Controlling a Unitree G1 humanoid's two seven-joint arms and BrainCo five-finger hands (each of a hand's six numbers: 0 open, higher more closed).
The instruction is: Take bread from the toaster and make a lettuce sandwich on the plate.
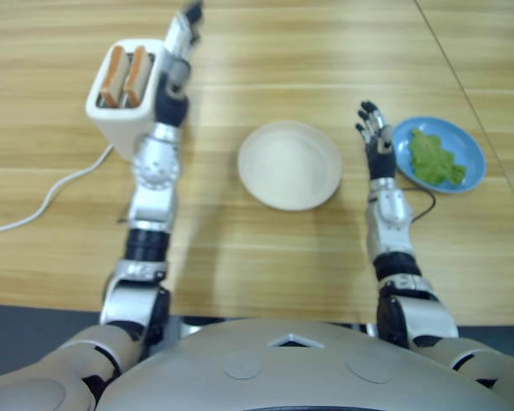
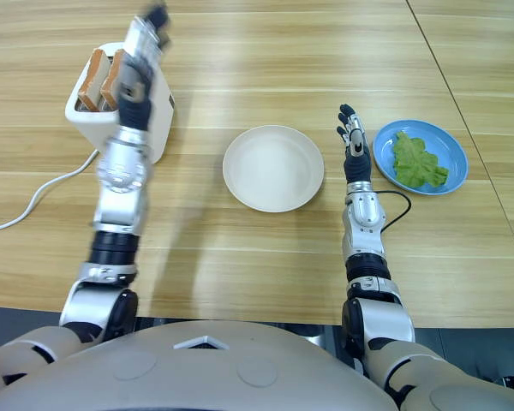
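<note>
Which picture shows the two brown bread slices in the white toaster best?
The left eye view: both brown bread slices stand clear of the left hand. In the right eye view that hand crowds the right slice's edge.

A white toaster [image 1: 116, 120] holds tan, brown-crusted bread [image 1: 113, 75], the plate [image 1: 289, 167] is cream, the lettuce [image 1: 433, 158] green on a blue dish [image 1: 473, 144], and the table [image 1: 283, 51] is pale striped woodgrain.

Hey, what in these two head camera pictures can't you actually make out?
Left hand: blurred beside the toaster in both views, so its grip is unreadable.
Bread: the lower parts of the slices are hidden inside the toaster slots.
Cord: cut off by the left edge in both views, so its plug end is unseen.
</note>
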